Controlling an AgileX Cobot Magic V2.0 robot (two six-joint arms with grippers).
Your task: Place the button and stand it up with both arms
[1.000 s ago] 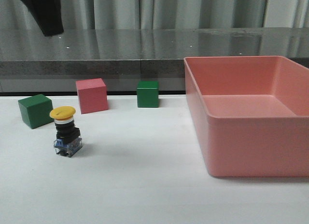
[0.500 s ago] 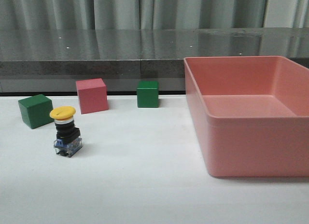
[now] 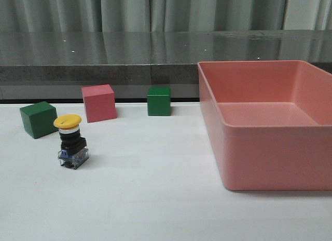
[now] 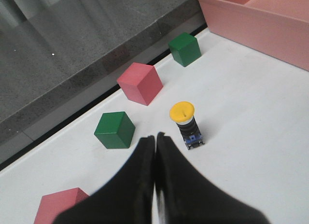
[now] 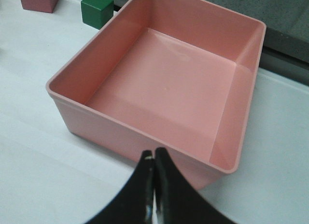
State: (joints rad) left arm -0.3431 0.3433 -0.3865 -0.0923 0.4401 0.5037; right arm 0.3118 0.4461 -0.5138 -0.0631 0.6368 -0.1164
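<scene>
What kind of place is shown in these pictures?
Probably a robot test bench: a plain white table with coloured practice cubes like the pink cube, an empty pink plastic bin, grey curtains behind.

One yellow-capped push-button (image 3: 70, 142), two green cubes (image 3: 38, 119) (image 3: 158, 101), two pink cubes (image 3: 98, 103) (image 4: 60, 206), one pink plastic bin (image 3: 270, 129), two black grippers (image 4: 155, 139) (image 5: 154, 156).

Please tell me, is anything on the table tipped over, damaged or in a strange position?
Nothing stands out. The button stands upright on its clear-blue base, yellow cap on top, free of both grippers. The pink cube and the two green cubes sit flat. The pink bin is level and holds nothing.
</scene>
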